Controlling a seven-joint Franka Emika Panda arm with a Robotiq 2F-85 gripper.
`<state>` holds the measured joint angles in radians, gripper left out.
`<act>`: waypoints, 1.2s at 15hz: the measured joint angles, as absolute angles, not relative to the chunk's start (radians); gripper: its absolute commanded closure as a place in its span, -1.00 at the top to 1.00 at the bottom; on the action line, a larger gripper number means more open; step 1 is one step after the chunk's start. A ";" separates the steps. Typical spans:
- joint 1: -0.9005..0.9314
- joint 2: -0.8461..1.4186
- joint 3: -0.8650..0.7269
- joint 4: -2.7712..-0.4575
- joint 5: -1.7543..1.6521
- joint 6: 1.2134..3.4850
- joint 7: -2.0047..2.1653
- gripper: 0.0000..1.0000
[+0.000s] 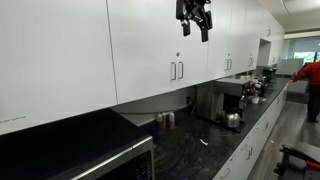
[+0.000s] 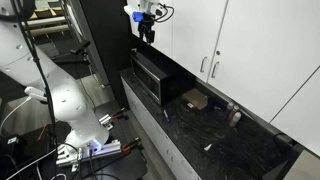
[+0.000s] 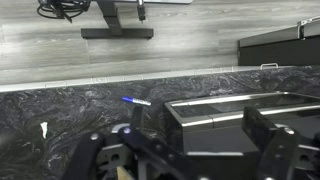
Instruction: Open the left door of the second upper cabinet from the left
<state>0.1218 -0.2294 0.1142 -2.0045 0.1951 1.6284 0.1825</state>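
In an exterior view, the far left is a wide white panel cut off by the frame edge. Below it only the top corner of the microwave (image 1: 112,163) shows. Next comes the second upper cabinet (image 1: 176,50). Its left door (image 1: 140,50) lies shut, flush with the twin door (image 1: 195,58). Its slim handle (image 1: 172,70) stands low down, just beside the twin's at the seam. My claw (image 1: 194,28) hangs high before that seam, well above both handles, fingers spread and pinching nothing. The top edge crops its upper part, and I cannot tell how near the doors it stands. Further right the counter things blur together, and a person in red (image 1: 312,82) is sliced by the frame.

In an exterior view from the side, my white arm (image 2: 60,100) fills the left. The claw (image 2: 147,32) hangs above the microwave (image 2: 155,75), apart from the left door (image 2: 190,35) to its right.

The wrist view looks down on the dark countertop (image 3: 60,105). From the left there is a white scrap (image 3: 45,127) too small to name, then a blue pen (image 3: 135,101), then the microwave's top. My fingers (image 3: 90,155) are dark, blurred shapes along the bottom edge, set wide.
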 measured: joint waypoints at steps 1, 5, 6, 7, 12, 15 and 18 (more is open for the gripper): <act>0.122 -0.229 0.114 -2.005 0.195 1.628 0.182 1.00; 0.122 -0.229 0.114 -2.005 0.195 1.628 0.182 1.00; 0.122 -0.229 0.114 -2.005 0.195 1.628 0.182 1.00; 0.122 -0.229 0.114 -2.005 0.195 1.628 0.182 1.00; 0.120 -0.229 0.114 -2.014 0.186 1.650 0.180 1.00; 0.114 -0.229 0.102 -2.055 0.180 1.745 0.159 1.00; 0.103 -0.228 0.077 -2.115 0.181 1.868 0.121 1.00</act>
<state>0.1027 -0.2284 0.0771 -2.1149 0.1807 1.8684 0.1213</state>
